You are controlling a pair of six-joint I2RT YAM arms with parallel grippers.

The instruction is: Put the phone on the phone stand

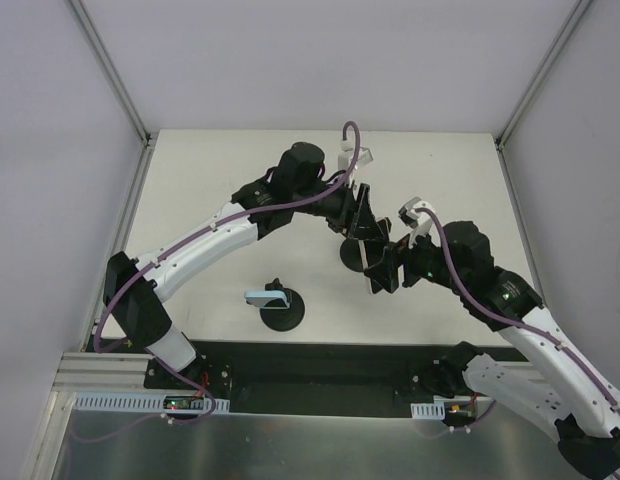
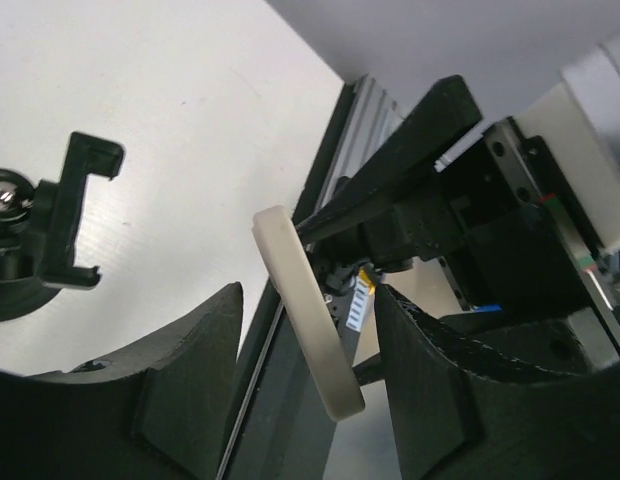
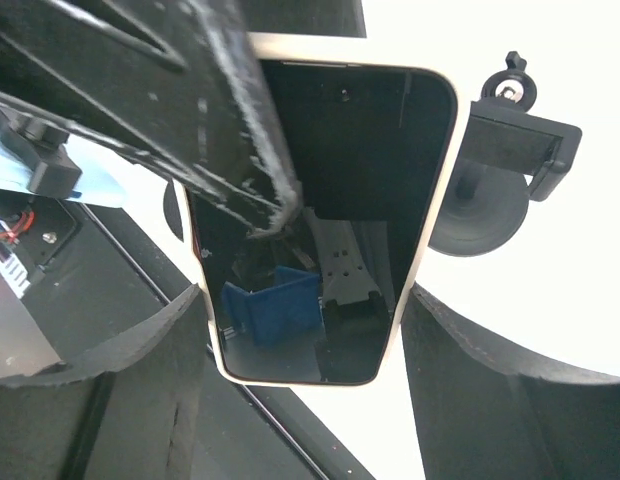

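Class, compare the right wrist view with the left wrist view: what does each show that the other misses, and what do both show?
Only the right wrist view shows the phone face-on, its screen dark, plus a light blue object at the left edge. Only the left wrist view shows the phone edge-on, as a thin cream rim. Both show the phone, the empty black phone stand and the white table.

A white worktop lies between pale walls and aluminium corner posts. Near its front edge, a black round-based holder carries a light-blue slab. A black base strip borders the near edge, with white slotted cable ducts beside it.
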